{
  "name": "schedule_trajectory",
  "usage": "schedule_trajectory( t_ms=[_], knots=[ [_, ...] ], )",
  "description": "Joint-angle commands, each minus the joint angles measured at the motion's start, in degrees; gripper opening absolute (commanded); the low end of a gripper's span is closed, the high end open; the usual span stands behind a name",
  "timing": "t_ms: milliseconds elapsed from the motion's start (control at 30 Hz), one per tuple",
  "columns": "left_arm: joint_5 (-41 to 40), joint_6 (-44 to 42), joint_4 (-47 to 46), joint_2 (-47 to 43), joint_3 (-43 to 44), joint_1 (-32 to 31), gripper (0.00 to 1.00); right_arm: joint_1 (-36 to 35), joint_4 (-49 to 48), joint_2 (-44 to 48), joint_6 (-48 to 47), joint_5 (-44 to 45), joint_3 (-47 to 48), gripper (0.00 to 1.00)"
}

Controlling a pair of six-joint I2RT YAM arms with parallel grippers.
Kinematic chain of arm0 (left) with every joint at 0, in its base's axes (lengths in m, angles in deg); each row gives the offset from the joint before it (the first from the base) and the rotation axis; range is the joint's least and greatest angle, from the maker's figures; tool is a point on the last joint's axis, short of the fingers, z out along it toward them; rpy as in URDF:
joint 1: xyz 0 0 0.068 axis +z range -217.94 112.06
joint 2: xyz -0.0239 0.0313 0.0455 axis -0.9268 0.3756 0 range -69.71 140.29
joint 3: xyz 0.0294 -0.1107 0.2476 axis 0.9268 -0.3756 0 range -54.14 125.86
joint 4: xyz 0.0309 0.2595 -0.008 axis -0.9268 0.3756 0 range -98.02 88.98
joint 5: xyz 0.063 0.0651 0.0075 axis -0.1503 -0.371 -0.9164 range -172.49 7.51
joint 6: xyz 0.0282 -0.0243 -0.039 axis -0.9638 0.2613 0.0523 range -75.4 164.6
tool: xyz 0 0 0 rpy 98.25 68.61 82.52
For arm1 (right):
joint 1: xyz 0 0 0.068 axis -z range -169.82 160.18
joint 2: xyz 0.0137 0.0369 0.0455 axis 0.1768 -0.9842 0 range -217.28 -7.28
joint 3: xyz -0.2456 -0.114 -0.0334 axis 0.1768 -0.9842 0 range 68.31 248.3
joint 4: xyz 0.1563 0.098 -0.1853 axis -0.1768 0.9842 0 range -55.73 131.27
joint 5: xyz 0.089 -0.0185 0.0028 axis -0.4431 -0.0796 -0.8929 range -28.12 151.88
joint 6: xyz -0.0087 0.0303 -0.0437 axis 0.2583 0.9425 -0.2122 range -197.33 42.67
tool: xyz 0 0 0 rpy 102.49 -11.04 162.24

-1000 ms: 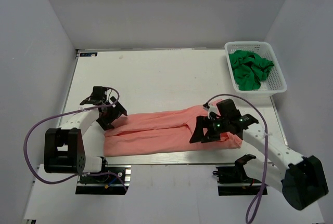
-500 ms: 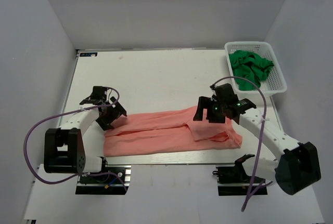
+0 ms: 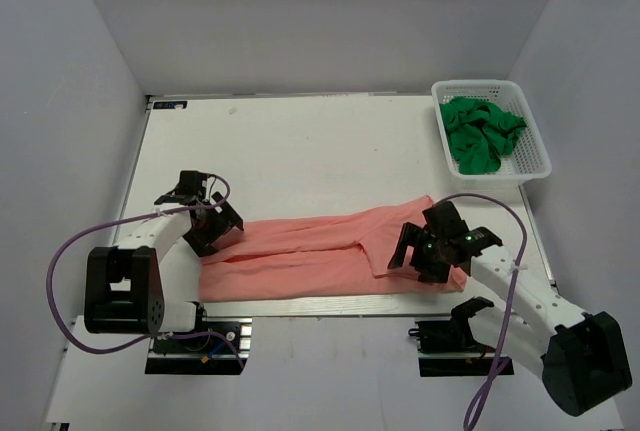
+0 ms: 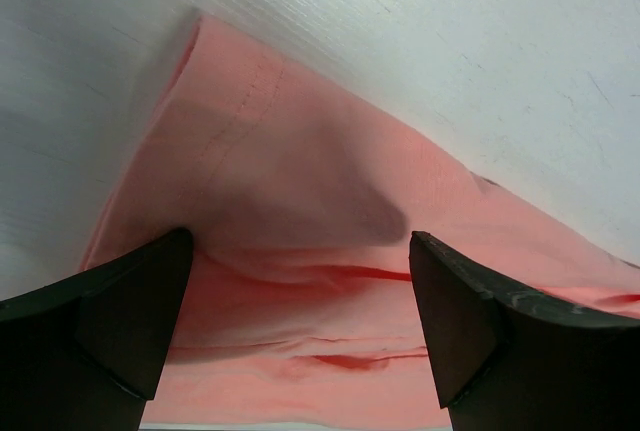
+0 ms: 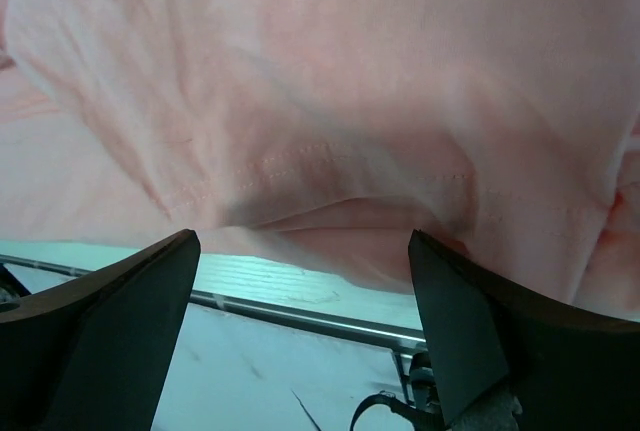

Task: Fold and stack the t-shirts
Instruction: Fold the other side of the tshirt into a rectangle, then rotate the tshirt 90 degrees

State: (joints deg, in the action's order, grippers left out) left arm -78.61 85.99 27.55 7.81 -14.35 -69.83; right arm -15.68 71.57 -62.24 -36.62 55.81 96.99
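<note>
White tabletop (image 3: 300, 141) fills the overhead view, walled in by pale grey panels. Along its near edge lies a salmon-pink short-sleeved shirt of thin cloth (image 3: 310, 256), folded into a long band running left to right. The left gripper (image 3: 210, 226) sits over the band's left end and the right gripper (image 3: 415, 263) over its right end. At the far right corner a white plastic lattice basket (image 3: 537, 147) holds a crumpled bright green garment (image 3: 480, 136), well apart from the pink shirt.

From the left wrist, two dark fingers (image 4: 100, 321) stand spread wide over the pink cloth, pinching nothing. A stitched hem runs toward the shirt's corner, with bare table beyond.

From the right wrist, the fingers (image 5: 110, 321) are likewise splayed with nothing between them. Wrinkled pink cloth with a stitched seam lies beneath, and the table's near edge shows below it.
</note>
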Motion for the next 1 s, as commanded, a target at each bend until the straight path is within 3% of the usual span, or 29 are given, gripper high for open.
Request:
schedule_trajectory(
  t_ms=[0, 233, 467, 667, 833, 967],
  knots=[
    [-1.4, 0.2, -0.1, -0.1, -0.8, -0.1, 1.00, 0.1, 0.8, 0.9, 1.7, 2.1, 3.1, 0.91],
    [-2.0, 0.7, -0.6, -0.1, -0.8, -0.1, 1.00, 0.2, -1.3, -8.2, -0.9, 5.8, 10.2, 0.91],
    [-2.7, 0.7, -1.1, 4.1, 0.4, -0.1, 1.00, 0.8, -5.6, -17.5, -3.0, 7.7, 11.3, 0.91],
    [-2.2, 1.2, -1.1, 7.5, 3.1, -0.1, 1.00, 1.8, -11.0, -27.0, -6.3, 3.7, 12.2, 0.91],
    [-2.2, 1.8, 0.0, 10.1, 4.2, -0.1, 1.00, 4.0, -14.6, -37.3, -7.4, 5.8, 20.9, 0.91],
    [-1.6, 2.9, 1.1, 11.3, 4.3, -1.7, 1.00, 5.6, -18.6, -44.5, -8.0, 2.6, 26.6, 0.91]
  ],
)
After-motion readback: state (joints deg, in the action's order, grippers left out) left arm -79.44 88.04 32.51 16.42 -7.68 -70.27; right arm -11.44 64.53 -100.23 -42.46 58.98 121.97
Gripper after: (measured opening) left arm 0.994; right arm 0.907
